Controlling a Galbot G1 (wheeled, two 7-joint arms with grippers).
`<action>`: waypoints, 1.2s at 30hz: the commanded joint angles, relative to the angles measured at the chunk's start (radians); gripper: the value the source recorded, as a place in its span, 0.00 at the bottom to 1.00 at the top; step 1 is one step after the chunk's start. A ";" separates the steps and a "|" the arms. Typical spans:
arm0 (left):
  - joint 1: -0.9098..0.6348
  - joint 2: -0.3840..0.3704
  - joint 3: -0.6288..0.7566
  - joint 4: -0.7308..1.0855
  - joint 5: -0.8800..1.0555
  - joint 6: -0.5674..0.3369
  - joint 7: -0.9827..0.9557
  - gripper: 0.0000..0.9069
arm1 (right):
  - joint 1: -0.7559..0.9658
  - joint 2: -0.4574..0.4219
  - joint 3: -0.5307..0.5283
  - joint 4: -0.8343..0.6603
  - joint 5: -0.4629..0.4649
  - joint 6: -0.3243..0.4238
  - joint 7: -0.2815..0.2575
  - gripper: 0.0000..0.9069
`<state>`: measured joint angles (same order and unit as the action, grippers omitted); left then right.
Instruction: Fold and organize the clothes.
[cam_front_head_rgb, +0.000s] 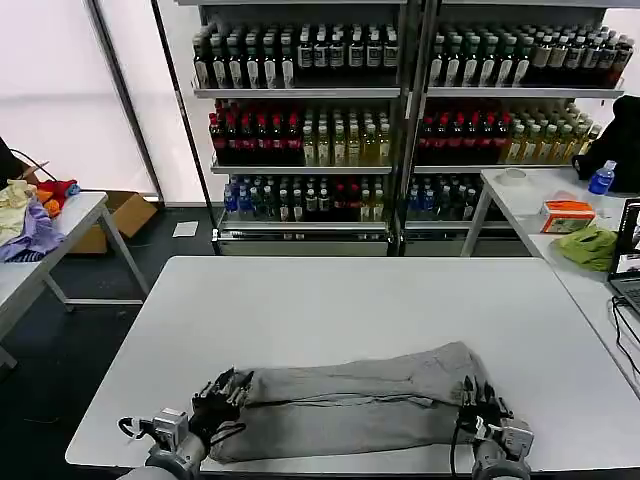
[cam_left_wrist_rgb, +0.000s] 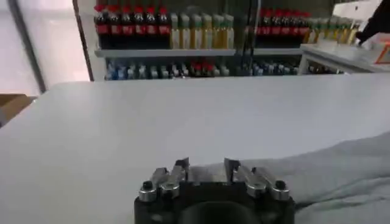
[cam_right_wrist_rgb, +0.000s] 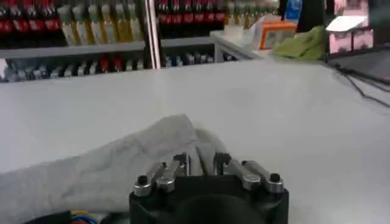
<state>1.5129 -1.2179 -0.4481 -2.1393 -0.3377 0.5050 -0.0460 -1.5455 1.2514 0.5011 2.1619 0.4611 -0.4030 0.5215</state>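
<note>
Head view, end effectors (both low) (cam_front_head_rgb: 228, 388) (cam_front_head_rgb: 478, 402) open at T-shirt (cam_front_head_rgb: 350, 400)

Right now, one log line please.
T-shirt: folded lengthwise, near table edge | left gripper: at left end | right gripper: at right end

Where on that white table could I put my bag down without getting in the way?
The far half of the white table, between the grey T-shirt and the bottle shelves, is bare. The near edge is crowded: the shirt spans it, with the left gripper and right gripper at its ends.
</note>
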 joint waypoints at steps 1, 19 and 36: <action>0.016 -0.111 -0.027 -0.073 0.064 -0.026 -0.075 1.00 | -0.002 -0.002 0.107 0.124 0.016 0.054 0.012 1.00; 0.073 -0.220 0.006 0.020 0.007 -0.014 -0.112 1.00 | 0.022 -0.010 0.078 0.133 0.047 0.076 0.039 1.00; 0.083 -0.215 0.006 0.062 0.014 -0.011 -0.078 0.07 | 0.016 -0.007 0.073 0.141 0.049 0.072 0.039 1.00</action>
<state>1.5928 -1.4218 -0.4408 -2.1102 -0.3263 0.4979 -0.1300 -1.5300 1.2435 0.5723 2.2977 0.5073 -0.3341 0.5595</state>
